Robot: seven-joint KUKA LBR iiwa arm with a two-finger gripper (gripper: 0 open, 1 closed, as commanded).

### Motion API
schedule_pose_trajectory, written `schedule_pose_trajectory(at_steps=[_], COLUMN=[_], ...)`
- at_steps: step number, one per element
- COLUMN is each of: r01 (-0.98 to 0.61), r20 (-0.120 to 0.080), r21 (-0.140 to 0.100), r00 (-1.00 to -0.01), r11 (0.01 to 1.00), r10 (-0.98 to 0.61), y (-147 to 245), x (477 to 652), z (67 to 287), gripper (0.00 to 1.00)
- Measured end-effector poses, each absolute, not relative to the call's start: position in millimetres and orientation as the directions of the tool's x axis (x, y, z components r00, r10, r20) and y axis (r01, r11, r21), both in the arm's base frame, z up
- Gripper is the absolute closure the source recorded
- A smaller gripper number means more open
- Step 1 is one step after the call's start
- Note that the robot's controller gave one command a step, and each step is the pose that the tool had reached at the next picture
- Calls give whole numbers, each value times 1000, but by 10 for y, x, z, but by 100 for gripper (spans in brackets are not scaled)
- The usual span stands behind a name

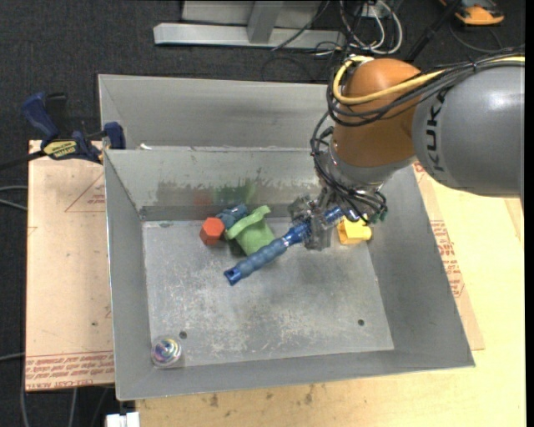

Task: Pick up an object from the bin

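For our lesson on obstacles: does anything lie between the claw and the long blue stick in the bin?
Nothing visible does. The claw is at the upper end of the blue stick. A green piece lies beside the stick, and a yellow block lies just beyond the claw.

A dark, near-black floor [50,50] with a fine carpet-like texture runs along the top and down the left side. At the top, a flat grey metal base plate [225,34] lies on it, with a lighter grey post [269,12] rising from its middle. Just to the right of the plate, a tangle of black and white cables [371,25] spreads over the floor. In the upper right corner sits part of an orange and black object [477,12], cut off by the edge. Thin black wires [12,200] cross the floor at far left. The light is soft and even.
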State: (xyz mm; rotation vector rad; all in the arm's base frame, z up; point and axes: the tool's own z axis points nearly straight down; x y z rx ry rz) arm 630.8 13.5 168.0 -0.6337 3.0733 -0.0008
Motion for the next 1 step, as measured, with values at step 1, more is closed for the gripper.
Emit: schedule_pose_trajectory(at_steps=[1], r01=[-396], r20=[-2], r21=[-1], r00=[-918], r11=[918], r10=[-396], y=[138], x=[6311], z=[1729], gripper=[100])
